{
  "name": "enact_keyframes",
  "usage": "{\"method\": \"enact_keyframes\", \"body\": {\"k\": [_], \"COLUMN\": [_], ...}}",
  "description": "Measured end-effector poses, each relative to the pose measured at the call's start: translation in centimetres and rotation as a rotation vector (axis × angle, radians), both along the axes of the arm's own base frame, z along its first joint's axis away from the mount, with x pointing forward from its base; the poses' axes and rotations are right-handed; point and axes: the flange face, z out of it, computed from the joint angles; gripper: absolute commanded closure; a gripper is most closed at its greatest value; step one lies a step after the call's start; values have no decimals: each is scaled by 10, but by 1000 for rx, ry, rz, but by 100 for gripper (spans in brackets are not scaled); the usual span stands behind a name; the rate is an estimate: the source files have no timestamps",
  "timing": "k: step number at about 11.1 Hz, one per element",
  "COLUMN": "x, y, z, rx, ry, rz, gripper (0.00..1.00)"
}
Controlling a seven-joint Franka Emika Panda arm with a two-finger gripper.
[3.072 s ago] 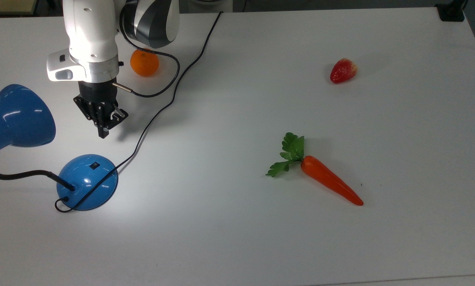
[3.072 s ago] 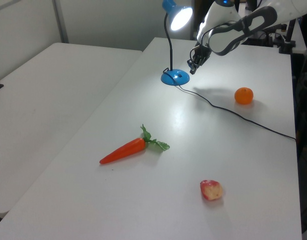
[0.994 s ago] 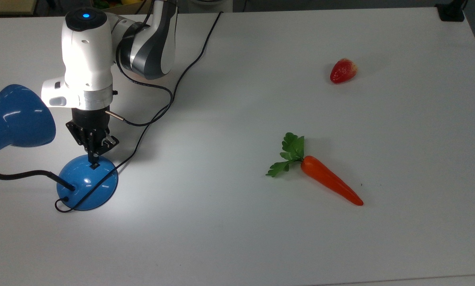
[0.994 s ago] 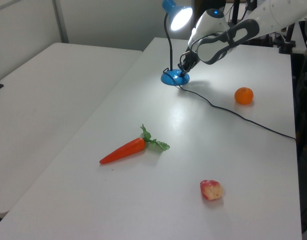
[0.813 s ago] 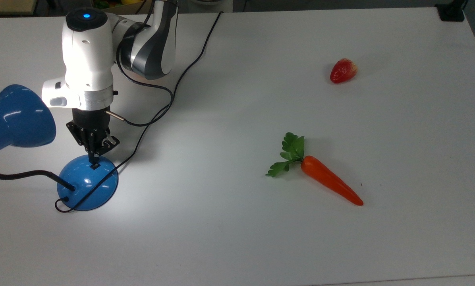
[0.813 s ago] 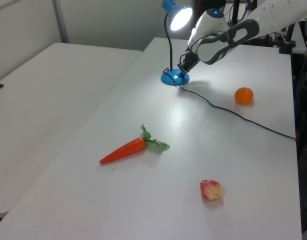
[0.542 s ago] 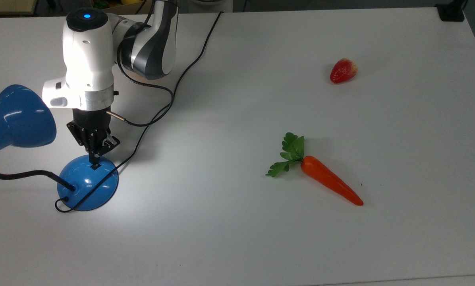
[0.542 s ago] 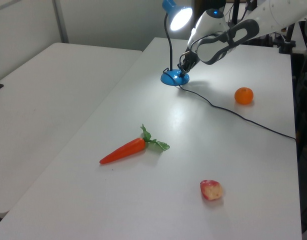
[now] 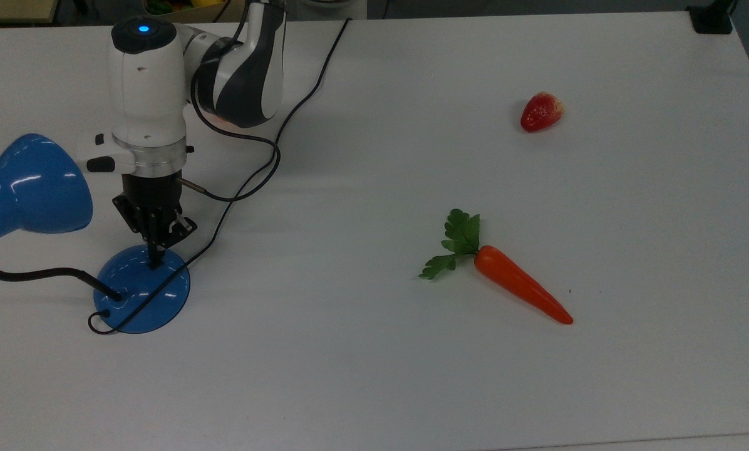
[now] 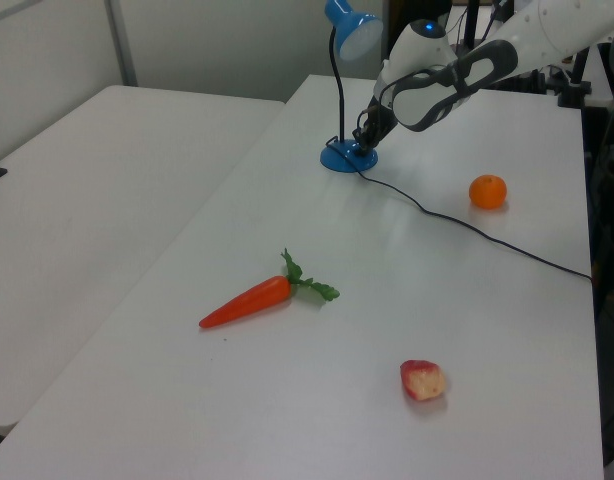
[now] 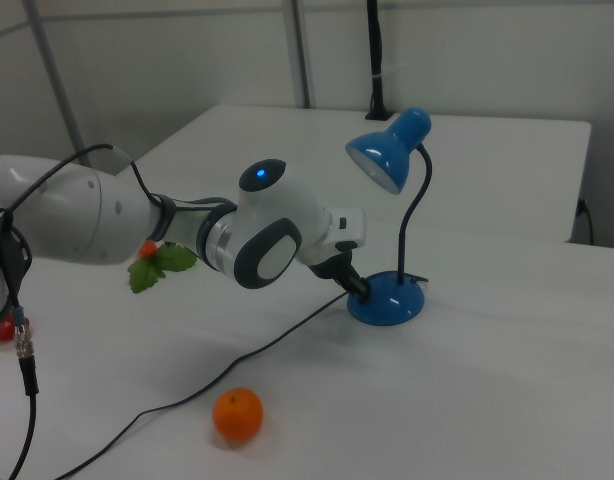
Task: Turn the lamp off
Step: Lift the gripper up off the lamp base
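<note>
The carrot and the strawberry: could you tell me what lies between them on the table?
Nothing: in the top view, bare white table separates the carrot from the strawberry.

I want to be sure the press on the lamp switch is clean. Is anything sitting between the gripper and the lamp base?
Nothing visible is in the way. The gripper is down on top of the lamp's base, with no object between them. The lamp's cord runs off beside the base, and the orange, carrot and strawberry lie well clear.
</note>
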Motion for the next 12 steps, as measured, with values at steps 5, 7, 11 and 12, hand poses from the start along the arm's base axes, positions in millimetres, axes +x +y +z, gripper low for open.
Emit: {"method": "enact_keyframes", "body": {"k": [5, 7, 11, 12], "x": [0, 0, 0, -1], "y": [0, 1, 4, 5], "z": [0, 0, 10, 18], "rx": [0, 0, 27, 40], "ry": [0, -1, 53, 71], "rz": [1, 1, 3, 4], "gripper": [100, 100, 100, 100]}}
